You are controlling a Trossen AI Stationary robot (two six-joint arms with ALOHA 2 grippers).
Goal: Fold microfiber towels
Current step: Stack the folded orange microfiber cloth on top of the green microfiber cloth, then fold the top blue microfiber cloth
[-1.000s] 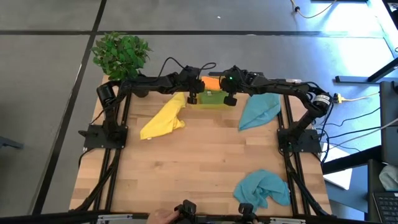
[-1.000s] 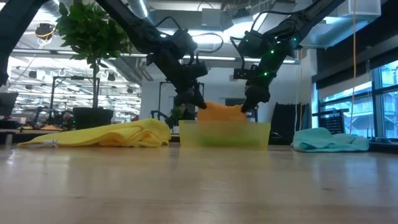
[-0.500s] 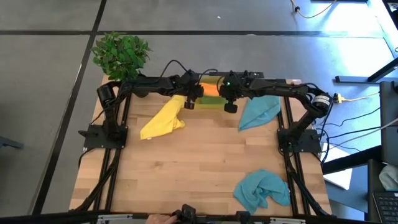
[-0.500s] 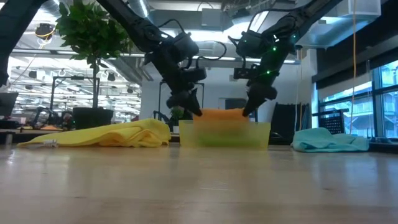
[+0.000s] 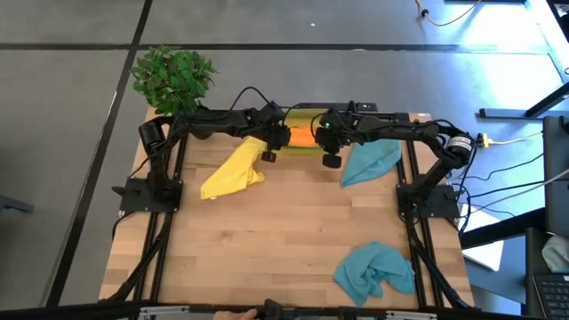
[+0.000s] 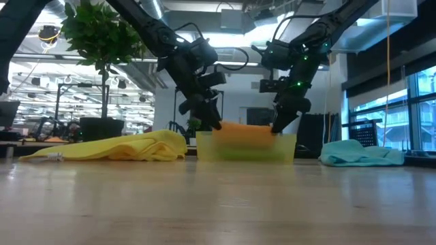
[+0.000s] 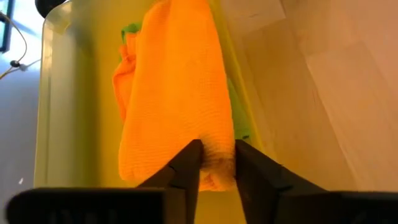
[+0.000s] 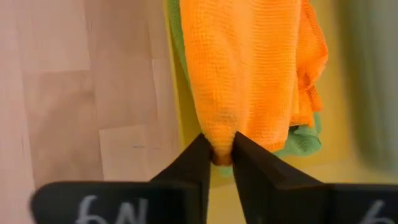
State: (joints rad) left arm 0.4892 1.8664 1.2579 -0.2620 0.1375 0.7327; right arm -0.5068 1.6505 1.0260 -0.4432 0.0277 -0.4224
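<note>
Wooden table (image 5: 284, 222), grey floor (image 5: 71, 133), potted plant (image 5: 173, 76)

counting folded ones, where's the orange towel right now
In the high view the orange towel lies in the yellow bin at the table's far edge, on a green towel, between the left gripper and right gripper.

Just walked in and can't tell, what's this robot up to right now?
Both arms are at the yellow bin on the table's far edge. The left gripper and right gripper each pinch an end of the folded orange towel, which lies in the bin on a green towel. A yellow towel and two teal towels lie unfolded.
</note>
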